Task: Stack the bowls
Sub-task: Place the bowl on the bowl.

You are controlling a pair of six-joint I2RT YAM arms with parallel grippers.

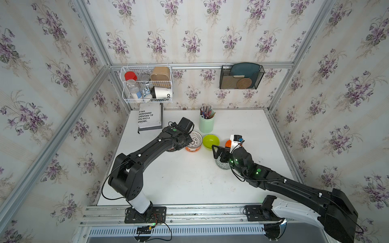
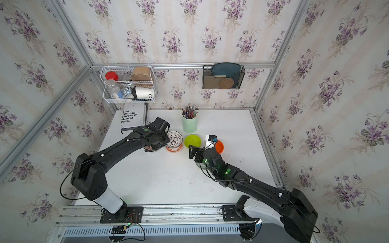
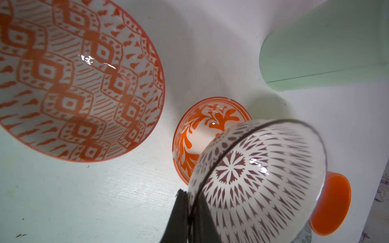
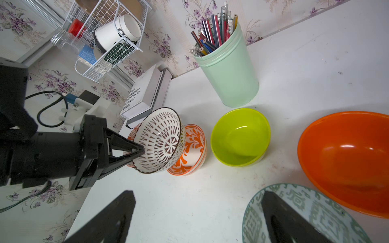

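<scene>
1. White table [image 1: 189,185] inside a metal-framed booth with floral wallpaper [image 1: 189,31]. Wire basket [image 1: 147,84] and mesh rack [image 1: 241,76] hang on the back wall. A book [image 1: 149,117] lies at the table's back edge.
2. Left gripper [image 4: 140,150]: jaws pressed together on the rim of the black-and-white bowl [image 4: 160,143]. One finger is inside the rim, one outside.
3. That bowl is tilted steeply, partly over the orange scroll-pattern bowl [image 4: 189,151]. Can't tell if the two touch.
4. Orange diamond-pattern bowl [image 3: 73,80] sits on the table just beside the scroll one, under the left arm in both top views.
5. Lime bowl [image 1: 211,141] stands upright between the scroll bowl and the plain orange bowl [image 2: 219,146], apart from both. Pen cup [image 1: 206,124] stands just behind it, toward the wall.
6. Right gripper [image 4: 197,193]: jaws spread wide, holding nothing.
7. One of its fingers is over the grey-green bowl [image 4: 328,212], the other over bare table. Contact can't be told.
8. Grey-green bowl sits near the plain orange one, on the side nearer the arm bases.
</scene>
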